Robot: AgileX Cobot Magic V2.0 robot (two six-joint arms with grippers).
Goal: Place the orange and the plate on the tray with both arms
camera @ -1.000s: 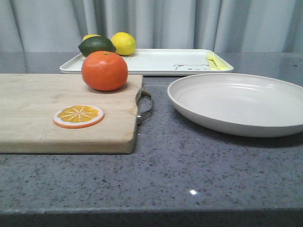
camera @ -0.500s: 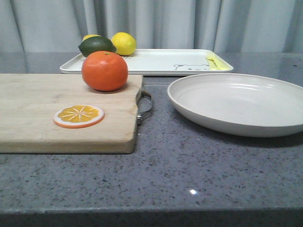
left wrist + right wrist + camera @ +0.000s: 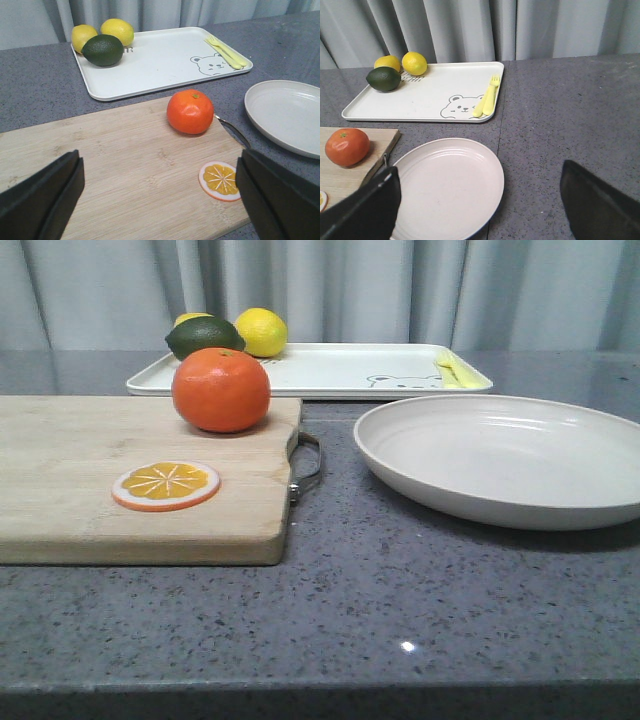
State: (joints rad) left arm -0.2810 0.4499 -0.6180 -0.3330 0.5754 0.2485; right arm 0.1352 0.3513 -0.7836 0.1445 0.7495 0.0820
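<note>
The orange [image 3: 221,390] [image 3: 190,111] [image 3: 347,146] rests on the far right corner of a wooden cutting board [image 3: 90,480]. To its right the off-white plate [image 3: 505,458] [image 3: 287,117] [image 3: 447,187] lies on the grey counter. Behind both sits the white tray [image 3: 330,370] [image 3: 160,60] [image 3: 430,95] with a bear drawing. My left gripper [image 3: 160,192] hangs open above the board, short of the orange, nothing between its fingers. My right gripper [image 3: 480,200] is open above the plate's near right side, holding nothing. Neither gripper shows in the front view.
On the tray's left end lie a dark green fruit [image 3: 204,337] and two lemons [image 3: 260,331]; a yellow fork [image 3: 490,97] lies at its right end. An orange slice disc [image 3: 166,485] [image 3: 219,180] lies on the board. Grey curtains hang behind the counter.
</note>
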